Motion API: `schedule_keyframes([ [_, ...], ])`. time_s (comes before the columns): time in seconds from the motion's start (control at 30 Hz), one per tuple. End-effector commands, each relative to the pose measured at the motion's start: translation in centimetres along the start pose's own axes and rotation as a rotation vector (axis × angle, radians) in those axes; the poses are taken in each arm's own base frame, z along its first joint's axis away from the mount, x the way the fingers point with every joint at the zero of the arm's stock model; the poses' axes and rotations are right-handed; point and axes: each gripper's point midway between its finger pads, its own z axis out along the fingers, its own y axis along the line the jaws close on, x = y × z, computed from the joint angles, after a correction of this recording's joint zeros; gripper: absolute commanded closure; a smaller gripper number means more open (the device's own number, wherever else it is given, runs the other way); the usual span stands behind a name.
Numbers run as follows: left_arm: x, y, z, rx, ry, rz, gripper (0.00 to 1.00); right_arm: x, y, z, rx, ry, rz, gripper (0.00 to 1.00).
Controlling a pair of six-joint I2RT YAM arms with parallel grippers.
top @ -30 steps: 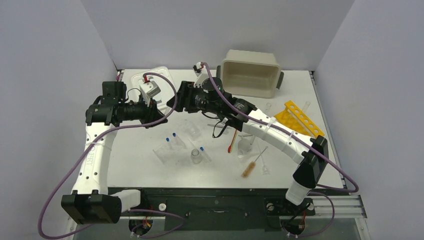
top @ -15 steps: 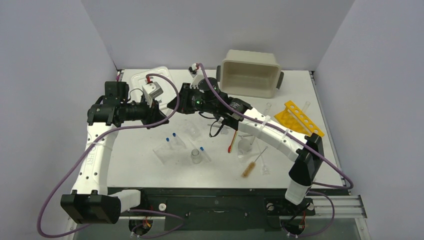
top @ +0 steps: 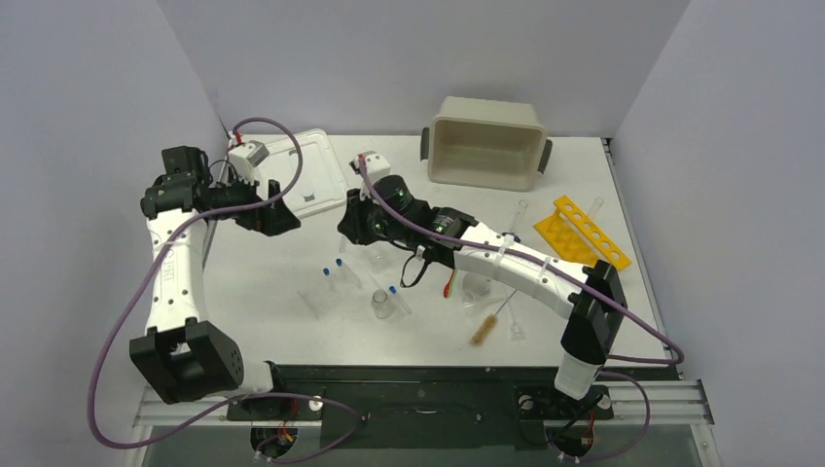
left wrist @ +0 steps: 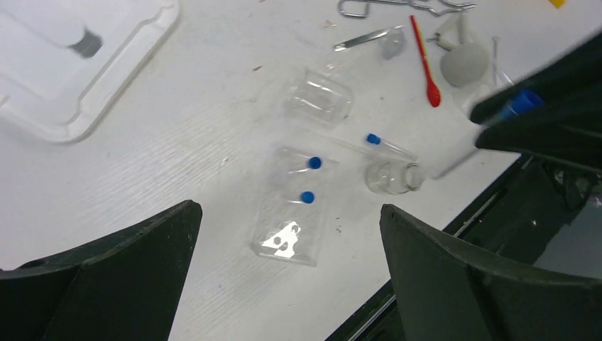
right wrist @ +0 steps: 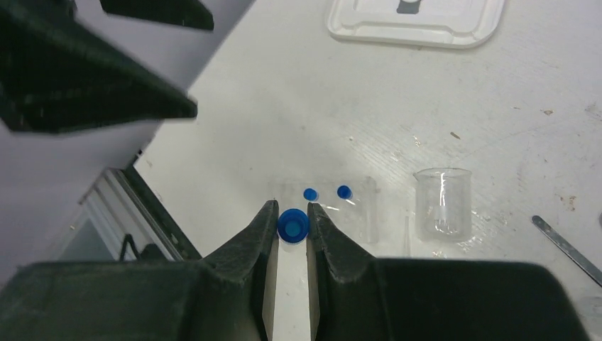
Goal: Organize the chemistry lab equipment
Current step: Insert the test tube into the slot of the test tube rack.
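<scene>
My right gripper is shut on a blue-capped clear tube, held above the table; the top view shows this gripper left of centre. Below it a clear rack holds two blue-capped tubes. My left gripper is open and empty, high over the same rack; from above it sits far left. A glass vial, a loose blue-capped tube, a beaker, a red spatula, forceps and a brown brush lie around.
A beige tub stands at the back and a white lid lies at the back left. A yellow tube rack sits at the right. The table's near edge and black rail run just past the vial.
The right gripper closed on the blue-capped tube. The left gripper opened and its arm swung back to the left, away from the right gripper.
</scene>
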Motion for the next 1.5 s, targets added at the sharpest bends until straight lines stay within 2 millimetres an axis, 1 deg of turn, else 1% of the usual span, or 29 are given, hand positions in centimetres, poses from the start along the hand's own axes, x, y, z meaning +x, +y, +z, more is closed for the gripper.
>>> schedule_keyframes([
  [0.0, 1.0, 5.0, -1.2, -0.117, 0.050, -0.060, 0.03, 1.5, 1.5, 0.2, 0.012, -0.006, -0.205, 1.00],
  [0.07, 2.1, 6.2, -1.3, -0.134, 0.074, -0.094, 0.03, 2.9, 3.2, 1.0, -0.015, 0.013, -0.267, 1.00],
  [0.17, 3.7, 7.4, -1.2, -0.164, 0.090, -0.126, 0.03, 4.3, 4.6, 2.1, -0.050, 0.026, -0.352, 1.00],
  [0.2, 3.9, 7.5, -1.2, -0.173, 0.095, -0.123, 0.03, 5.0, 5.3, 2.7, -0.071, 0.026, -0.371, 1.00],
  [0.23, 4.4, 7.6, -1.1, -0.174, 0.100, -0.130, 0.03, 5.3, 5.6, 3.0, -0.083, 0.026, -0.405, 1.00],
  [0.27, 4.6, 7.7, -1.2, -0.179, 0.105, -0.129, 0.03, 6.3, 6.2, 3.6, -0.106, 0.028, -0.425, 1.00],
  [0.33, 4.9, 7.7, -1.3, -0.180, 0.113, -0.133, 0.03, 7.4, 6.5, 4.6, -0.128, 0.017, -0.477, 1.00],
  [0.37, 5.0, 7.8, -1.3, -0.181, 0.114, -0.134, 0.03, 7.6, 6.5, 5.0, -0.133, 0.007, -0.494, 1.00],
  [0.47, 5.1, 7.8, -1.3, -0.181, 0.112, -0.125, 0.03, 8.9, 6.8, 6.6, -0.177, -0.009, -0.510, 1.00],
  [0.63, 4.9, 7.8, -1.3, -0.184, 0.087, -0.075, 0.03, 10.0, 6.5, 8.7, -0.177, -0.008, -0.549, 1.00],
  [0.7, 4.9, 7.7, -1.3, -0.178, 0.084, -0.062, 0.03, 10.8, 6.2, 9.6, -0.173, -0.002, -0.560, 1.00],
  [0.83, 5.1, 7.6, -1.0, -0.161, 0.085, -0.066, 0.03, 11.9, 5.6, 10.8, -0.164, 0.004, -0.577, 1.00],
  [0.97, 5.1, 7.5, -0.8, -0.147, 0.079, -0.067, 0.03, 12.5, 5.0, 11.7, -0.150, -0.001, -0.594, 1.00],
  [1.07, 5.0, 7.7, -0.8, -0.150, 0.075, -0.063, 0.03, 12.5, 4.5, 12.2, -0.128, -0.015, -0.599, 1.00],
  [1.3, 5.5, 7.6, -0.9, -0.154, 0.095, -0.052, 0.03, 12.1, 3.5, 13.1, -0.094, -0.044, -0.590, 1.00],
  [1.47, 5.6, 7.5, -1.0, -0.157, 0.100, -0.042, 0.03, 12.3, 2.9, 13.6, -0.076, -0.047, -0.588, 1.00],
])
